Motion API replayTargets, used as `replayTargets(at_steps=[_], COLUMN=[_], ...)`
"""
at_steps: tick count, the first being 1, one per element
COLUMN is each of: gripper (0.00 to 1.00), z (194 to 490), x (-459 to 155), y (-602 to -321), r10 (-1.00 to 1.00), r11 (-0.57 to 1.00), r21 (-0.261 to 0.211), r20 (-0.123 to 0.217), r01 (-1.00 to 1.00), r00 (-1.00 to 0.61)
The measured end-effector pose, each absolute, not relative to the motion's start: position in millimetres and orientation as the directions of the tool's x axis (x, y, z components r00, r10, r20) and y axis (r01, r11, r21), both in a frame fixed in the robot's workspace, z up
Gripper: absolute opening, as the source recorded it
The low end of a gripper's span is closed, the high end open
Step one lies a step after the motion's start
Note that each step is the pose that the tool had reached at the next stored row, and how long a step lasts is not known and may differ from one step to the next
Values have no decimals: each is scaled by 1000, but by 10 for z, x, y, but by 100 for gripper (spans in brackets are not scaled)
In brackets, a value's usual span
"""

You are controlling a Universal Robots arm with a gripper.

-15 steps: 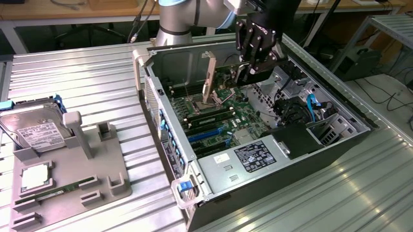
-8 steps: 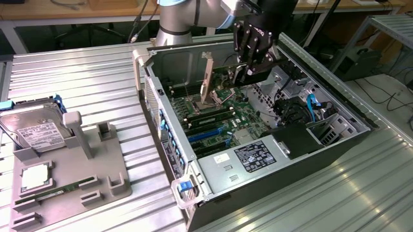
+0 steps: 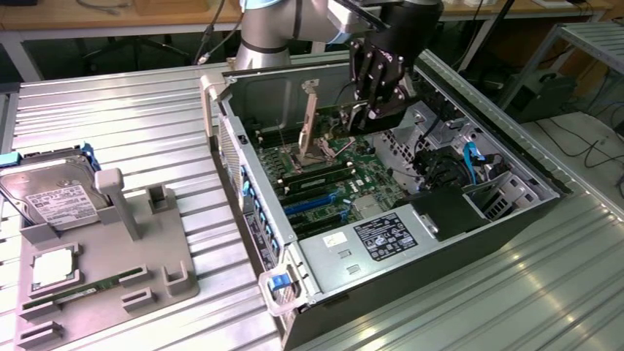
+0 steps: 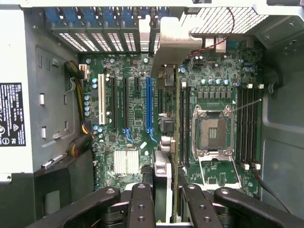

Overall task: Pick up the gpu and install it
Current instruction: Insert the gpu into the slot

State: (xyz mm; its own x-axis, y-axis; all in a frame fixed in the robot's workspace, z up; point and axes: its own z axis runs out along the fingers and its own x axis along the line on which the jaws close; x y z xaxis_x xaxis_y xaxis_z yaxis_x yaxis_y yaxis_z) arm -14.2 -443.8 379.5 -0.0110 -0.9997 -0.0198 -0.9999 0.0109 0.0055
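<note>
Big stuff first: the ribbed metal worktop (image 3: 117, 110) carries an open PC case (image 3: 546, 183) lying on its side, with the motherboard (image 4: 133, 142) facing up. On the exterior view's left there's a grey parts tray (image 3: 175, 292) with a hard drive (image 3: 54, 197) propped in it, well apart from the case.

The gpu (image 4: 170, 128) isn't on the tray. It's in the hand (image 4: 166, 199), which hangs over the middle of the case (image 3: 375, 110). The fingers are closed partway, one pressing each face of the card, so the card stands on edge.

What matters is the line-up. From the wrist view, the card's long axis runs straight out from the hand toward the case's rear wall, silver bracket leading. It looks parallel to the long blue slot (image 4: 148, 102), but it's just beside the slot, on the CPU socket (image 4: 211, 130) side, not over it. Its lower edge doesn't touch the board yet.
</note>
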Motion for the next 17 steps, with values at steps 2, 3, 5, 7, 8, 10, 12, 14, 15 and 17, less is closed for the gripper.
replayTargets(at_steps=[2, 3, 5, 7, 8, 10, 12, 14, 15, 17], gripper=[28, 28, 28, 28, 28, 28, 28, 28, 28, 28], z=[3785, 3781, 3770, 3749, 3728, 3699, 3665, 3627, 3608, 3571], x=[-168, -174, -179, -182, -183, -185, -186, -187, -188, -189], y=[-4437, -4437, -4437, -4437, -4435, -4433, -4431, -4428, -4427, -4425], r10=[-1000, -1000, -1000, -1000, -1000, -1000, -1000, -1000, -1000, -1000], r11=[13, 14, 14, 14, 14, 14, 14, 14, 14, 14], r21=[5, 5, 5, 5, 5, 5, 6, 6, 6, 6], r20=[-20, -20, -20, -20, -20, -20, -20, -20, -20, -20], r01=[-1000, -1000, -1000, -1000, -1000, -1000, -1000, -1000, -1000, -1000], r00=[-13, -14, -14, -14, -14, -14, -14, -14, -14, -14])
